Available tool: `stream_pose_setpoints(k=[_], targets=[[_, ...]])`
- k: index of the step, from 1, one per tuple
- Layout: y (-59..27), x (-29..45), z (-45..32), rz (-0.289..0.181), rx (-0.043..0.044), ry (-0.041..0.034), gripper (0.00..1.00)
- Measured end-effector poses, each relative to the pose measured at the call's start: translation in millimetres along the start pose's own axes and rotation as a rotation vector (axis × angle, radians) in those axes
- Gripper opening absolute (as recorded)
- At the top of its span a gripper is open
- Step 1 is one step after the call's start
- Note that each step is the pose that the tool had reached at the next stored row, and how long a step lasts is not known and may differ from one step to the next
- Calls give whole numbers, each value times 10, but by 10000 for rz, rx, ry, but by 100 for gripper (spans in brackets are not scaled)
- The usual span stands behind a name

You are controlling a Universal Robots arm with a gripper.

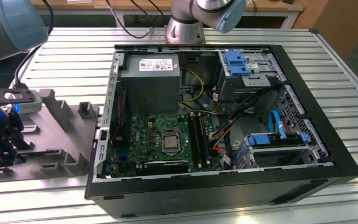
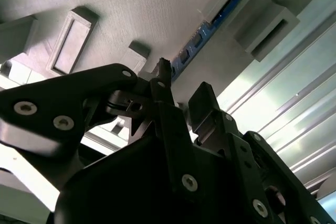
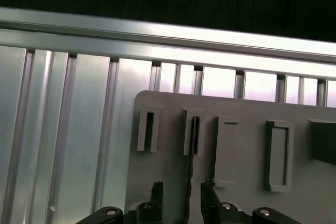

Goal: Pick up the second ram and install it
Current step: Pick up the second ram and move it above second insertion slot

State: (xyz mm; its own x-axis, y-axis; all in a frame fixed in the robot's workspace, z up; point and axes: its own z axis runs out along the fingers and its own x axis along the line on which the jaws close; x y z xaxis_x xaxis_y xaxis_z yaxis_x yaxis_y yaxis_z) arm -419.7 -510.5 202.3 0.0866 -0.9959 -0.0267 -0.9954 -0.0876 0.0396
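Where gripper hangs low over grey holder tray at exterior view's left, fingers stand apart, one on each side of second ram. In first wrist view, gaps visible between pads and board. Ram upright on edge in tray slot; second wrist view shows dark blue board with black chips. Open PC case just beside tray on slatted metal table. Green motherboard inside case, well apart from ram.
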Motion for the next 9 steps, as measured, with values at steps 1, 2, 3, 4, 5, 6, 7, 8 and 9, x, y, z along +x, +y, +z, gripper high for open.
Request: stream_pose_setpoints(k=[1,2,3,4,5,6,7,8,9], targets=[[-1,-5,8,-4,0,1,41],[-2,-10,14,-6,-1,1,41],[-3,-14,19,-7,0,0,41],[-3,-18,24,-7,1,-4,41],[-4,-22,30,-8,3,-11,41],[-4,-25,36,-9,5,-17,41],[-5,-28,43,-9,7,-22,41],[-4,-29,47,-9,7,-22,41],[-4,-28,47,-10,6,-22,41]])
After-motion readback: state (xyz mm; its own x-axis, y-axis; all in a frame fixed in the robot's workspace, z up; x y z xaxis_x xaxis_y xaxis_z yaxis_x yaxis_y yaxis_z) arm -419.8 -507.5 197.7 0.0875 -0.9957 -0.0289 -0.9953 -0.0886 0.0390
